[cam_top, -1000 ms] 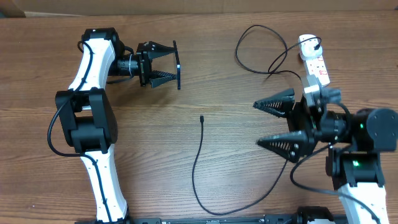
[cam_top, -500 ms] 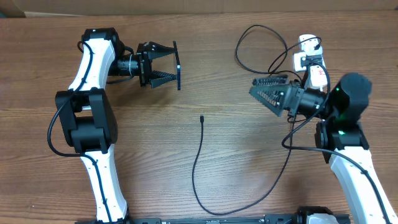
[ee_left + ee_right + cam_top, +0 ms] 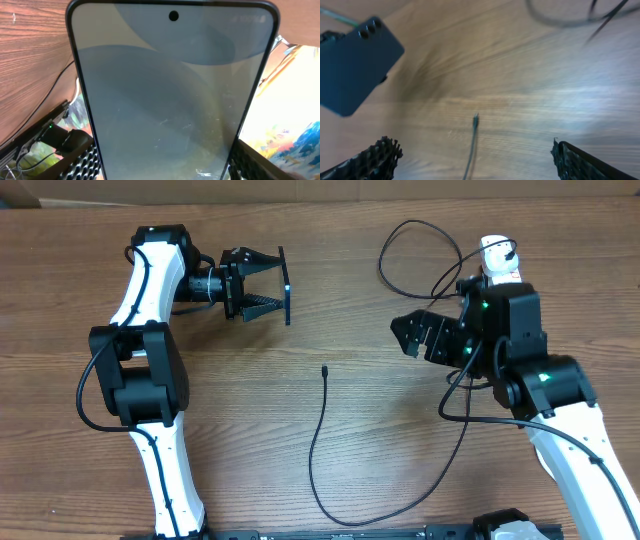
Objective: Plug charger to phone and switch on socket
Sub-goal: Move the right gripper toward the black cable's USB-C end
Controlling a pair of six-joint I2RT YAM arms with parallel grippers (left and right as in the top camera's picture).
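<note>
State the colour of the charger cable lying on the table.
Black; the charger cable shows best overhead.

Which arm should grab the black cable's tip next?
Right. The right gripper is open and empty, facing the charger tip; the left gripper is busy holding the phone.

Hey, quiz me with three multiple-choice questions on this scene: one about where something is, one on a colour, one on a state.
1. Where is the cable tip?
A) on the bare table
B) plugged into the phone
C) in the right jaws

2. The cable is:
A) white
B) black
C) red

3. The right gripper is:
A) open and empty
B) shut on the cable
C) shut on the phone

Answers:
1 A, it lies alone, well away from the phone.
2 B, it is black along its length.
3 A, its fingers stand wide apart, holding nothing.
</note>
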